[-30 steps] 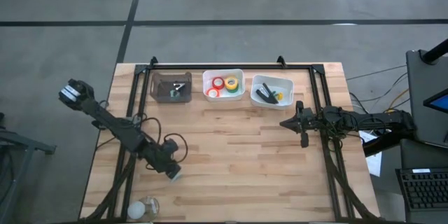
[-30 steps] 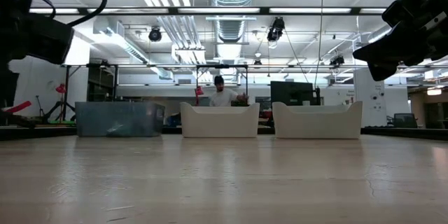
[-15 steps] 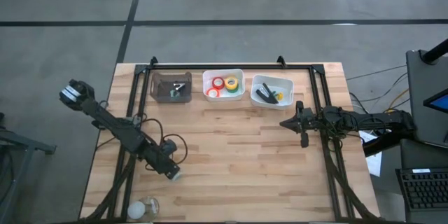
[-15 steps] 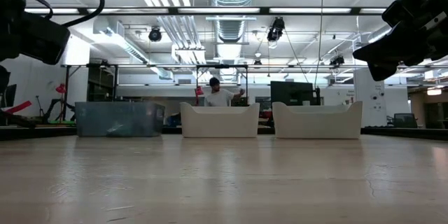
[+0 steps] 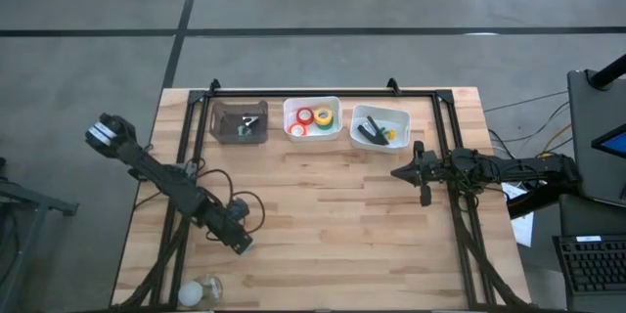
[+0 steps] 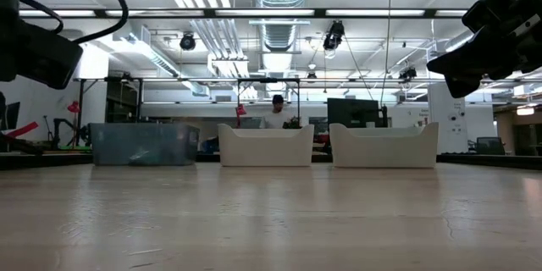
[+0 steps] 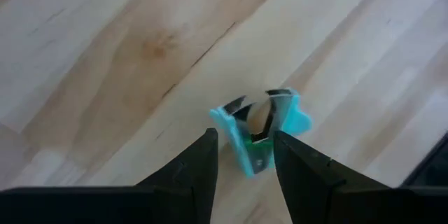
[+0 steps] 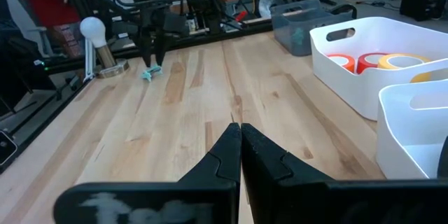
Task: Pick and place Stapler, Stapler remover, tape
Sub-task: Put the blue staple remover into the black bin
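The wooden table (image 5: 333, 225) fills the middle of the high view, and three bins sit in a row along its far edge. The dark translucent bin (image 5: 239, 121) is on the left. The middle white bin (image 5: 312, 134) holds the tape (image 5: 315, 118), red, green and yellow rolls lying close together. The right white bin (image 5: 380, 143) holds the stapler (image 5: 371, 134), which lies at an angle with something small and yellow just beside it.

Over to the left arm: it reaches across the near-left part of the table, and the left gripper (image 7: 242, 155) hangs right above the stapler remover (image 7: 260, 127). The remover is a small teal piece with metal claws, lying flat on the wood just past the fingertips (no contact visible). The fingers stand apart, with nothing between them.

The right gripper (image 8: 240, 136) hovers near the right edge of the table, just short of the right white bin, its fingers pressed together and empty. Near the front-left corner stands a small lamp-like object with a round white bulb (image 5: 193, 293).
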Controlling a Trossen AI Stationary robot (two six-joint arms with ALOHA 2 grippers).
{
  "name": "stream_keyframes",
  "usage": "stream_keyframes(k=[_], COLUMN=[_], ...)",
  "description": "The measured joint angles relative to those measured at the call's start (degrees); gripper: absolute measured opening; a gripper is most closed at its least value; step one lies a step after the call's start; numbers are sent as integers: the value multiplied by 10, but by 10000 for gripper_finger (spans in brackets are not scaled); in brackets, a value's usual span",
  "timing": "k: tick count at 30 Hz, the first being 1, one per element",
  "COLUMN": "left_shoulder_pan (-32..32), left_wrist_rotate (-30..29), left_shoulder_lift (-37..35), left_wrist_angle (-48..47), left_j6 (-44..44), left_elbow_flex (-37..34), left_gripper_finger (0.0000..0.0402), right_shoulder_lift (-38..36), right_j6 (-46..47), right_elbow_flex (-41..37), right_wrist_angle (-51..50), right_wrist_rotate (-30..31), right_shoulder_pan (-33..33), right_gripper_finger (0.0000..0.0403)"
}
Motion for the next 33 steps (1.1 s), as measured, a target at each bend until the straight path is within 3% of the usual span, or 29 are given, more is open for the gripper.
stream_keyframes(k=[19,23,28,33], left_shoulder_pan=[0,0,1,1], left_wrist_rotate=[-14,-17,-69,-180], left_shoulder_lift=[5,4,4,4], left_wrist_angle=[-1,-1,-1,-1], left_j6=[55,87,133,169], left_elbow_flex=[-1,-1,-1,-1], left_gripper_finger=[13,7,7,6], right_shoulder_lift=[0,0,0,0], right_j6=[0,0,0,0], right_elbow_flex=[0,0,0,0], right_wrist_angle=[0,0,0,0], right_wrist_rotate=[0,0,0,0], right_shoulder_pan=[0,0,0,0], right_gripper_finger=[9,9,9,9])
